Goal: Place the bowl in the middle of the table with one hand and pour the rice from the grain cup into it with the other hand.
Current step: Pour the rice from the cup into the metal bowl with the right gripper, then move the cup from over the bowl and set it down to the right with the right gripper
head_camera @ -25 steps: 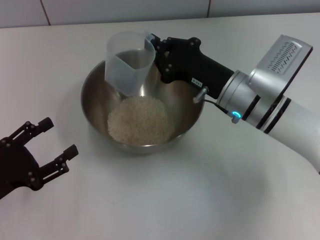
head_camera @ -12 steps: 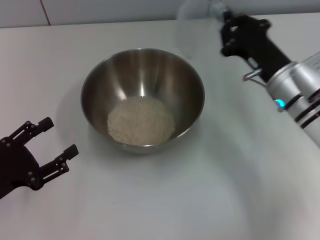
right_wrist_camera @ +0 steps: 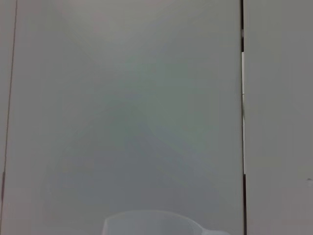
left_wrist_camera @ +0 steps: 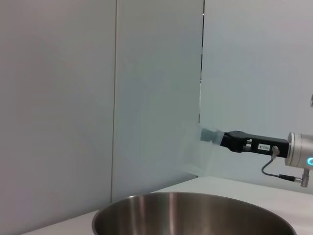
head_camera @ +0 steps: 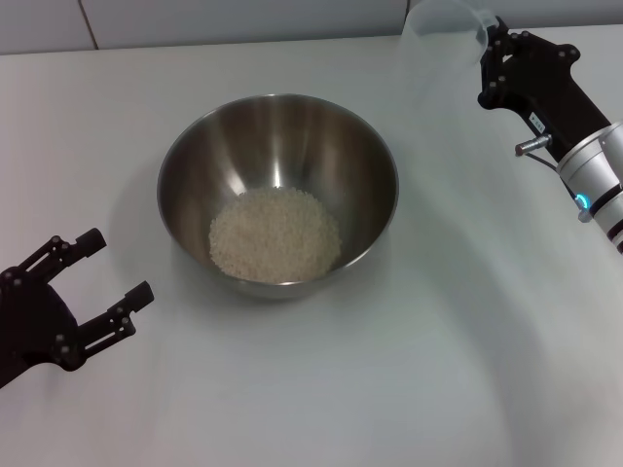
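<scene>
The steel bowl (head_camera: 277, 185) stands in the middle of the white table (head_camera: 321, 389) and holds a heap of rice (head_camera: 274, 235). Its rim also shows in the left wrist view (left_wrist_camera: 195, 215). My right gripper (head_camera: 490, 60) is at the far right, shut on the clear grain cup (head_camera: 446, 49), which looks empty and is held upright above the table, away from the bowl. The cup shows in the left wrist view (left_wrist_camera: 195, 152) and its rim in the right wrist view (right_wrist_camera: 156, 223). My left gripper (head_camera: 109, 272) is open and empty at the near left, beside the bowl.
A pale tiled wall (head_camera: 243, 19) runs along the table's far edge. Bare tabletop lies in front of the bowl and to its right.
My right gripper has moved the cup sideways from over the bowl, turned it upright, and carried it to the far right. The rice stays in the bowl. The left arm has not moved.
</scene>
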Robot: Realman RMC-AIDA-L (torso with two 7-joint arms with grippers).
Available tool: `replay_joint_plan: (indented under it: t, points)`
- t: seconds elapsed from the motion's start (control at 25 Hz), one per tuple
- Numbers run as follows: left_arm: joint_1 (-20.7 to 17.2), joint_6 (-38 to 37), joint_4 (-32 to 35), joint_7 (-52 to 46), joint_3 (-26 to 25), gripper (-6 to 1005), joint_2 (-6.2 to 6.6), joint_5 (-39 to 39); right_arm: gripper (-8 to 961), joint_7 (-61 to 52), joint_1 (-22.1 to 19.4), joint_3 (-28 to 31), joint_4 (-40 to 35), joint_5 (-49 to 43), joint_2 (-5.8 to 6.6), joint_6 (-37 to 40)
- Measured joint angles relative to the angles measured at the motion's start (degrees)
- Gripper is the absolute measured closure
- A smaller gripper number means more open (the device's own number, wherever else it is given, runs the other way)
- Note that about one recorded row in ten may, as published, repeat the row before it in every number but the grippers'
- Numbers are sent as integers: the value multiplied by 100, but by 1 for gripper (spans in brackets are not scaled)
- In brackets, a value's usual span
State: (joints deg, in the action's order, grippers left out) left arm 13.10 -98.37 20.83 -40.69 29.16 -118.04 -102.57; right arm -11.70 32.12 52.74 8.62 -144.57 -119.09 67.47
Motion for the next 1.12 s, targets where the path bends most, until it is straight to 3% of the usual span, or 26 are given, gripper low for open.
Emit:
replay_joint_plan:
  t: [1.12]
  points:
    - [-64,-97,0,0,93,166,1,0,951,-43,-247,-32,-73,-1,-68,-1389]
